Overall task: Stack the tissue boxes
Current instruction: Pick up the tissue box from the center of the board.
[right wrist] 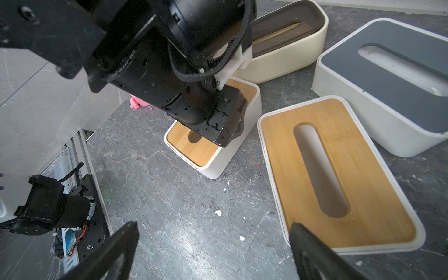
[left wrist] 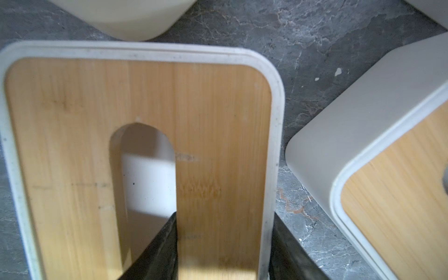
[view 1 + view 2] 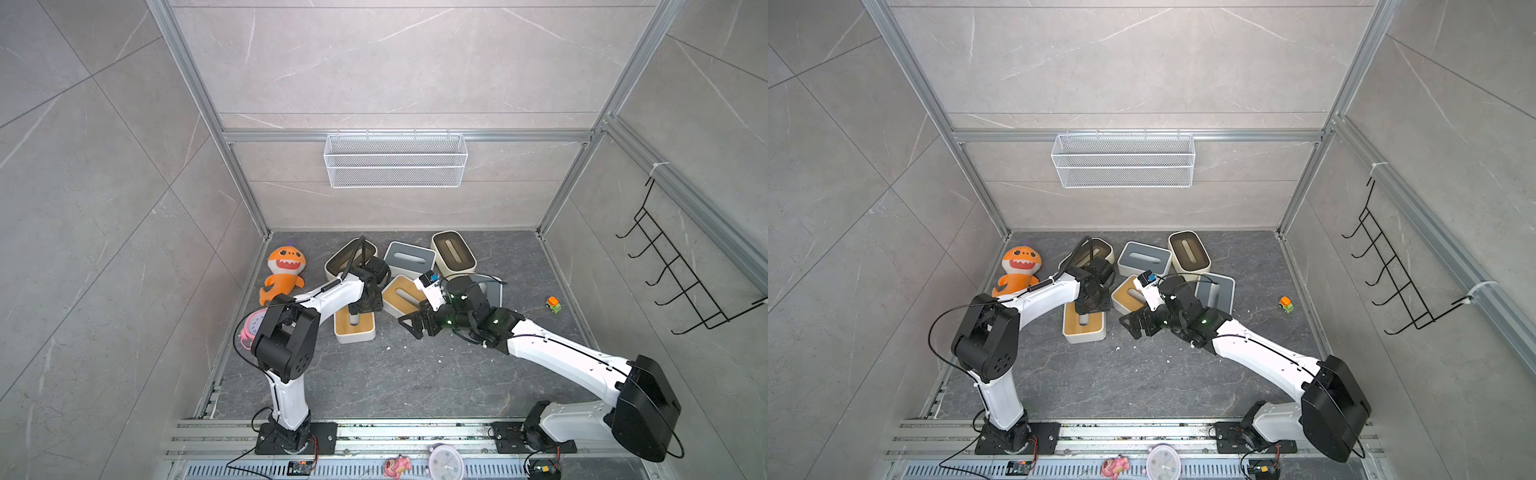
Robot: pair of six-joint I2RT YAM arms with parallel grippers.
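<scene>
Several tissue boxes lie on the dark floor. My left gripper [image 2: 221,249] is closing on a white box with a tan wood lid [image 3: 355,328] [image 2: 213,121]: one finger is in the lid slot, the other outside the wall. From above this gripper [image 3: 365,305] covers the box's far end. A second wood-lid box [image 3: 405,295] [image 1: 334,169] lies just right of it. My right gripper [image 1: 213,225] [image 3: 415,322] hangs open over bare floor beside that box's corner. Behind are two grey-lid boxes [image 3: 409,258] [image 3: 492,291] and two cream boxes [image 3: 454,251] [image 3: 347,257].
An orange shark plush [image 3: 284,270] and a pink alarm clock [image 3: 251,328] sit at the left wall. A small toy car [image 3: 552,304] is at the right. A white mesh basket [image 3: 395,160] hangs on the back wall, a black hook rack [image 3: 673,270] on the right wall.
</scene>
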